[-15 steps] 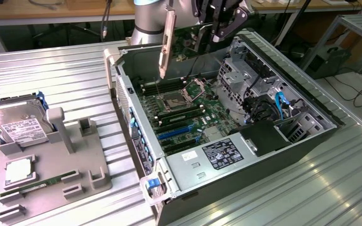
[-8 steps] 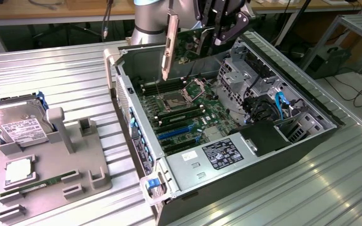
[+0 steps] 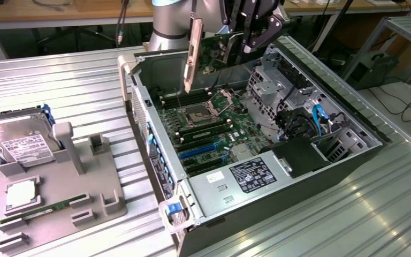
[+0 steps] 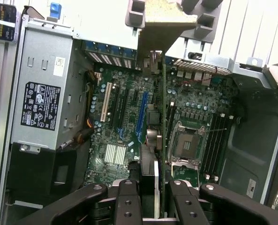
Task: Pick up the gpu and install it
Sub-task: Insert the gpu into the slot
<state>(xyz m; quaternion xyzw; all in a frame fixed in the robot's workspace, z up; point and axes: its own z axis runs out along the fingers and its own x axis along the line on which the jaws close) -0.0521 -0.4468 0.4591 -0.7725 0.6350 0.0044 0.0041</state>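
The fingers [image 4: 128, 199] are clamped on the gpu [image 3: 209, 51], held upright above the open case [image 3: 348, 155]. The exterior view shows its green face and pale bracket [image 3: 190, 53] over the motherboard [image 3: 213, 134]. The wrist view shows it edge-on, beside the blue slot [image 4: 141, 112].

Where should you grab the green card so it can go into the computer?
Probably by its top edge, from above, as the gripper does now. The gpu hangs upright over the open case, with its bottom edge facing down and the bracket along one end, so both stay free.
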